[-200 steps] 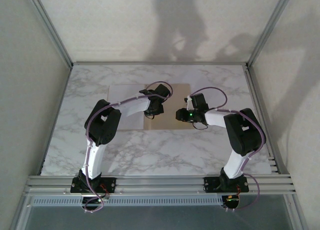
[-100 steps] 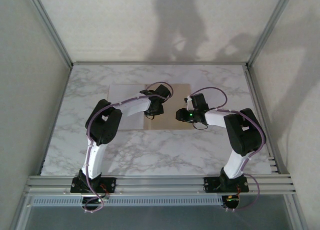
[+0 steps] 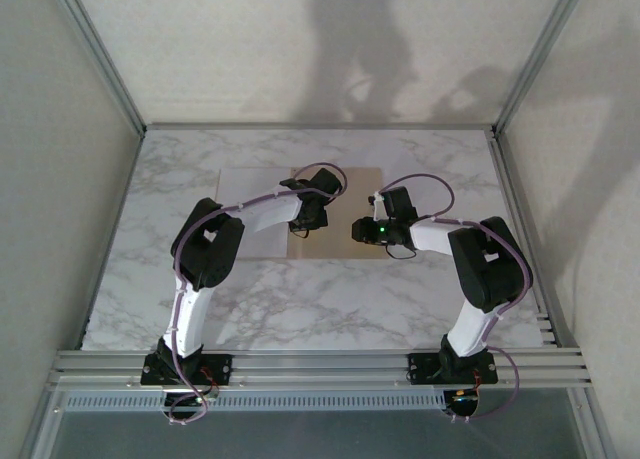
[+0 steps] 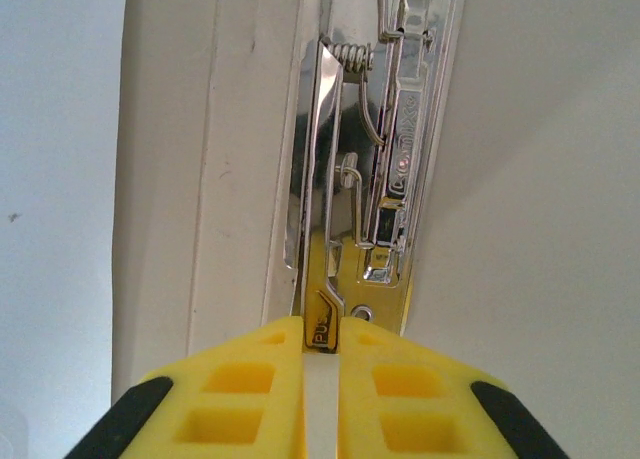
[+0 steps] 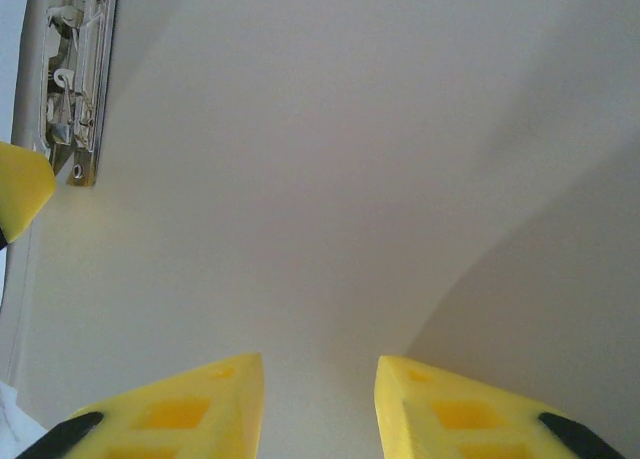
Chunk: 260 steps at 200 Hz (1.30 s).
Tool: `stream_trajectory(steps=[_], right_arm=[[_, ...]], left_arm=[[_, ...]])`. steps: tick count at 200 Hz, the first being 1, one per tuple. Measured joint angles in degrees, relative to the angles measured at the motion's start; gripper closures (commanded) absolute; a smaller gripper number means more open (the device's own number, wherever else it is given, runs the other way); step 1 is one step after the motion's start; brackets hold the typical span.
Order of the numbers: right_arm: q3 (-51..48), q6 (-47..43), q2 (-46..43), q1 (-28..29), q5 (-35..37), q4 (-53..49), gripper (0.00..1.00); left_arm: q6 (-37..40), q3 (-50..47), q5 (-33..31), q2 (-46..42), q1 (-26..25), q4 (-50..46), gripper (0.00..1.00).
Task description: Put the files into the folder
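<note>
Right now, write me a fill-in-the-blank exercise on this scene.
The left fingers close on the metal ___ on the folder's spine. The right fingers stand ___ over the bare folder. Both pairs of fingers are coloured ___. White paper lies to the ___ of that spine.
Missing: clip, open, yellow, left.

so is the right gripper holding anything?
No, the right gripper hangs over the bare folder with its jaws apart and nothing between them.
</note>
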Motion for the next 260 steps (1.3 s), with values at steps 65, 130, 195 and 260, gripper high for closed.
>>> stream_trajectory(steps=[65,130,195,260], right_arm=[[0.00,-0.15,0.00,0.00,0.00,-0.20,0.64],[0.00,-0.28,0.00,0.00,0.00,-0.37,0.64],[0.02,-0.44,-0.11,0.00,0.13,-0.83,0.64],[0.37,-0.46,-0.11,0.00,0.13,-1.64,0.64]], left_arm=[[0.00,-0.39,0.92,0.33,-0.02,0.48,0.94],[0.00,-1.62,1.01,0.52,-0.02,2.01,0.96],[-0.04,-2.56,0.76,0.59,-0.26,4.85,0.98],[-0.20,-2.05,-0.31,0.57,-0.66,4.42,0.98]])
